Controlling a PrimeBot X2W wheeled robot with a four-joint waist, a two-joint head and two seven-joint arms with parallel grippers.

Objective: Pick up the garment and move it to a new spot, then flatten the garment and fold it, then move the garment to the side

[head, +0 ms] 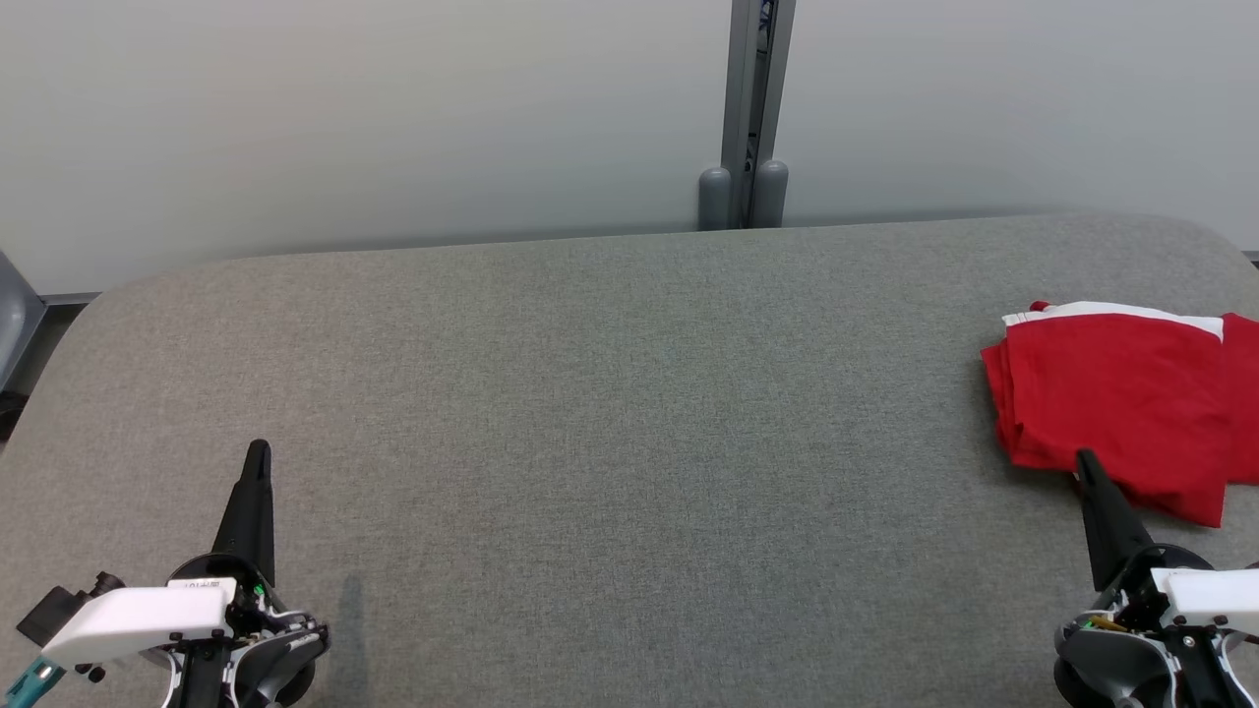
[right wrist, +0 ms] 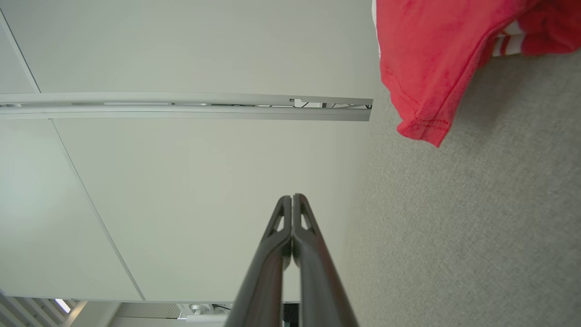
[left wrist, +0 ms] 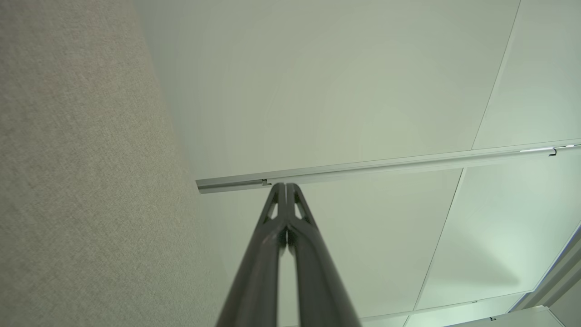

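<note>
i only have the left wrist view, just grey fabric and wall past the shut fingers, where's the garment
Observer: The red garment lies folded near the right end of the grey table.
Operator: is the right hand holding it
Observer: No. The right hand is shut on nothing, and in its wrist view the garment's corner lies off to one side, apart from the fingertips.
Operator: is it all red
Observer: No, a white band runs along its far edge.
</note>
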